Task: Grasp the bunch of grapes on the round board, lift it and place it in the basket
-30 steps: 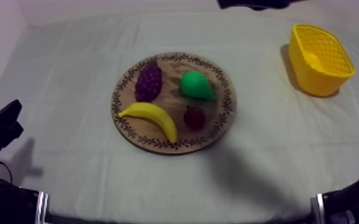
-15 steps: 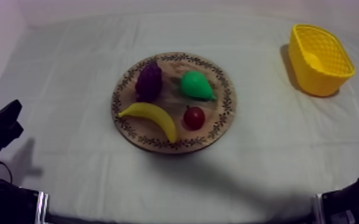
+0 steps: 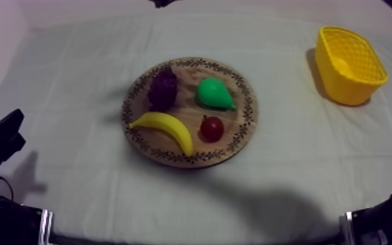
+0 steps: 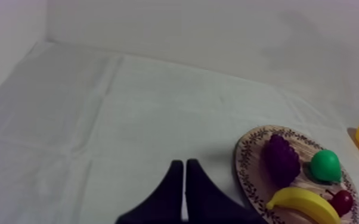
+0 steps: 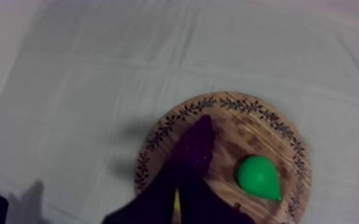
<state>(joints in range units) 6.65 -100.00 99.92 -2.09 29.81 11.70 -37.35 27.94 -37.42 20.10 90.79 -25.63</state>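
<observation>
The purple bunch of grapes (image 3: 163, 88) lies on the round wooden board (image 3: 241, 133), at its far left part, beside a green pear (image 3: 213, 93). In the right wrist view my right gripper (image 5: 180, 176) hangs above the board (image 5: 253, 110), its fingers together as a narrow wedge whose tip overlaps the near end of the grapes (image 5: 198, 140). The yellow basket (image 3: 350, 62) stands at the far right. My left gripper (image 3: 13, 124) rests low at the left, and the left wrist view shows this gripper (image 4: 185, 165) shut on nothing, the grapes (image 4: 281, 158) off to its side.
A banana (image 3: 166, 127) and a small red fruit (image 3: 212, 128) lie on the board's near half. A dark part of the right arm (image 3: 163, 2) shows at the table's far edge. Bare cloth surrounds the board.
The dark shape at the far edge has shifted from right of centre to left of centre, and a shadow has passed over the board. The fruit and the left arm have not moved.
</observation>
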